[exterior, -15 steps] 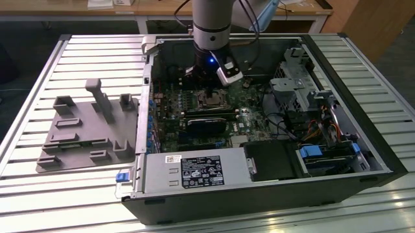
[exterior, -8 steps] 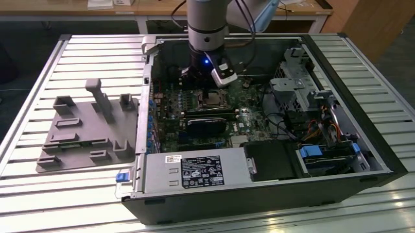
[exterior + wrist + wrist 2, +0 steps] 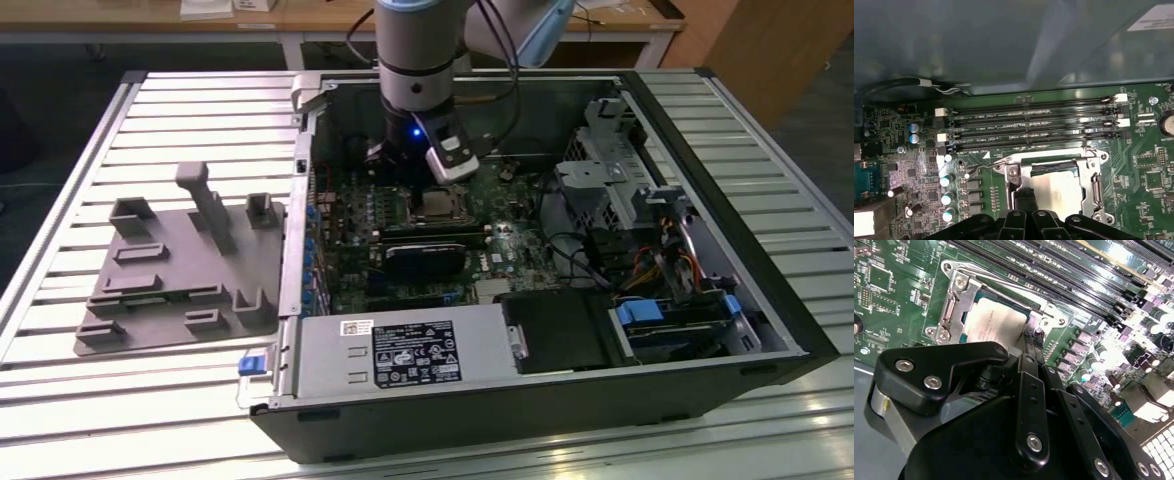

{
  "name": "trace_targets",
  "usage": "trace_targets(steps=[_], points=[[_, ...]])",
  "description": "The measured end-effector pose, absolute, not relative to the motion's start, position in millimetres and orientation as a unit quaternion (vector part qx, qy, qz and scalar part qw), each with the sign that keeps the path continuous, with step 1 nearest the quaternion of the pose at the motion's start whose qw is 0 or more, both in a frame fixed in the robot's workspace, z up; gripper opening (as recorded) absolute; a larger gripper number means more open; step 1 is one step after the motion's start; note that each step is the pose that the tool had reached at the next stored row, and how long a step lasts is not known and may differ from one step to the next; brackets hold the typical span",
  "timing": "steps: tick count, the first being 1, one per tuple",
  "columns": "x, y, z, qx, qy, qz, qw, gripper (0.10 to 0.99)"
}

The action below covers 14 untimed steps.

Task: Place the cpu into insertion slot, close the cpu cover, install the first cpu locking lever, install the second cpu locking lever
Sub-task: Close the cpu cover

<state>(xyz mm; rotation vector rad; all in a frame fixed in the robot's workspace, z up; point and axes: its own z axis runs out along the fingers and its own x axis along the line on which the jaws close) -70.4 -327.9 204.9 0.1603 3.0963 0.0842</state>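
The cpu (image 3: pixel 996 322) (image 3: pixel 1066 190) lies flat in the insertion slot (image 3: pixel 434 205), its pale metal top showing through the window of the cpu cover (image 3: pixel 954 305) (image 3: pixel 1021 175). The silver cover frame lies down around the chip. A thin wire lever (image 3: pixel 986 162) runs along one side of the socket. My gripper (image 3: pixel 1030 340) (image 3: pixel 1024 196) (image 3: pixel 451 170) hangs straight over the socket. Its black fingers are shut together, holding nothing. The tips sit at the socket's edge beside the chip, and I cannot tell whether they touch it.
Long black memory slots (image 3: pixel 1029 125) (image 3: pixel 1079 270) run beside the socket. A black heatsink block (image 3: pixel 427 255) sits just in front of it in the exterior view. The case walls (image 3: pixel 300 200) enclose the board. A grey fixture plate (image 3: pixel 174 270) lies on the table at the exterior view's left.
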Motion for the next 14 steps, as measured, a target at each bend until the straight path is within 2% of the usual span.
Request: trace_targets(steps=[14], points=[[-70.6, -327.9, 201.1, 0.052, 0.998, 0.027, 0.02, 0.106]])
